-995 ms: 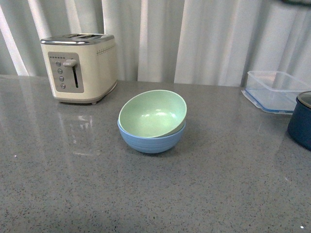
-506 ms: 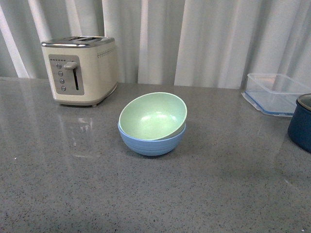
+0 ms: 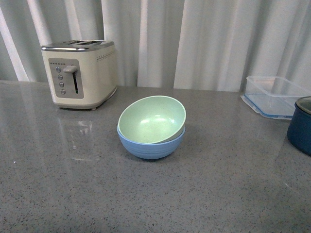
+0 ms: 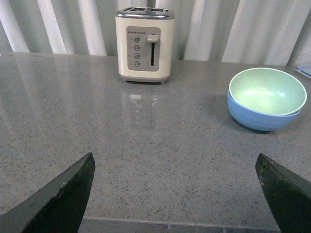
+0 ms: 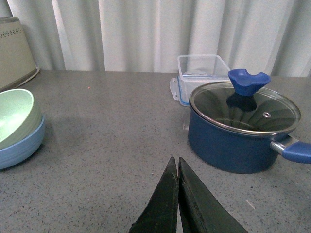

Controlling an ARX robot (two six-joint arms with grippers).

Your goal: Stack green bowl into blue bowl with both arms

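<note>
A: Stacking looks done: you see the green bowl [image 3: 152, 119] nested, slightly tilted, inside the blue bowl [image 3: 151, 146] mid-surface.

B: And your pincers? Left pincer [image 4: 177, 194] gapes wide, empty; right pincer [image 5: 178, 194] is closed on nothing, both clear of the bowls.

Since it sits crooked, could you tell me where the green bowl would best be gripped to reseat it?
Probably the green bowl's raised far-right rim, coming from above on the right. It lies tilted in the blue bowl, so that edge stands clear, giving the fingers room; the low near-left edge sits close against the blue rim.
</note>
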